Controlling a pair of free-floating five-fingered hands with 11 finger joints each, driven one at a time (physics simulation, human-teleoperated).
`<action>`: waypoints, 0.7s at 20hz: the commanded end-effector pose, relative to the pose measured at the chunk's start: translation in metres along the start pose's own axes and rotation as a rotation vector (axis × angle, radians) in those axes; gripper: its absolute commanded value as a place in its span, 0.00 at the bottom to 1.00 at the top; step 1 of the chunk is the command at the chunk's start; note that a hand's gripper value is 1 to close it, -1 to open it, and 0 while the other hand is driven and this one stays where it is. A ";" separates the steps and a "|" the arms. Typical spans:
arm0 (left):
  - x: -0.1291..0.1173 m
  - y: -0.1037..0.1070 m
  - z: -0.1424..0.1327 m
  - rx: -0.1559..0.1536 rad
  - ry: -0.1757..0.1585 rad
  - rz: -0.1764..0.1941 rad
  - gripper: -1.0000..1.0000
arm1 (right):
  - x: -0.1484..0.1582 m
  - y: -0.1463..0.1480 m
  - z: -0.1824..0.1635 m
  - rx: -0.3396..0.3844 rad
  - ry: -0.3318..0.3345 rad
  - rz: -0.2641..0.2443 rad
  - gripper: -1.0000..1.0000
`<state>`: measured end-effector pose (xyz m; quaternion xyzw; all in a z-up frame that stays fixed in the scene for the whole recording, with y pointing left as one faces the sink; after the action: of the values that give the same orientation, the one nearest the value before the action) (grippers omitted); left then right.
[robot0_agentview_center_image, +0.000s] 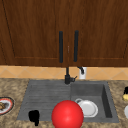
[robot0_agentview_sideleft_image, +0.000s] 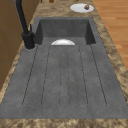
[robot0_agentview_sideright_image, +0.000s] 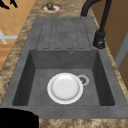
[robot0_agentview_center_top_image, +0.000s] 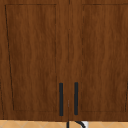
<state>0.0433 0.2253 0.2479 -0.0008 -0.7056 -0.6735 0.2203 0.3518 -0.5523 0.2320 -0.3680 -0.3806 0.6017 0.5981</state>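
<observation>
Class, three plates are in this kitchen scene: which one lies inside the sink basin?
The plain white round plate lies in the basin beside the drain; the red-rimmed plate and the other white plate sit on the countertop with food.

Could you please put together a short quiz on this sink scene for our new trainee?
1. True or false: the white plate lies inside the sink basin, next to the drain.
2. In the front view, the left hand is nearest to which? A the draining board; B the basin; C the faucet.
3. Fill in: the doors of the wall cabinet are ___.
Key: 1 true; 2 A; 3 shut.
</observation>
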 end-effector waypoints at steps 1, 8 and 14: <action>0.000 0.000 0.000 0.000 0.000 0.000 0.50 | 0.029 0.000 0.003 0.009 -0.016 -0.033 1.00; 0.000 0.000 0.000 0.000 0.000 0.000 0.50 | 0.083 0.004 0.008 0.012 -0.016 -0.033 1.00; 0.000 0.000 0.000 0.000 0.000 0.000 0.50 | 0.126 0.012 0.015 0.017 -0.033 -0.033 1.00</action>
<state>0.0433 0.2253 0.2479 -0.0008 -0.7056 -0.6735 0.2203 0.3373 -0.4456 0.2316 -0.3605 -0.3856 0.5988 0.6023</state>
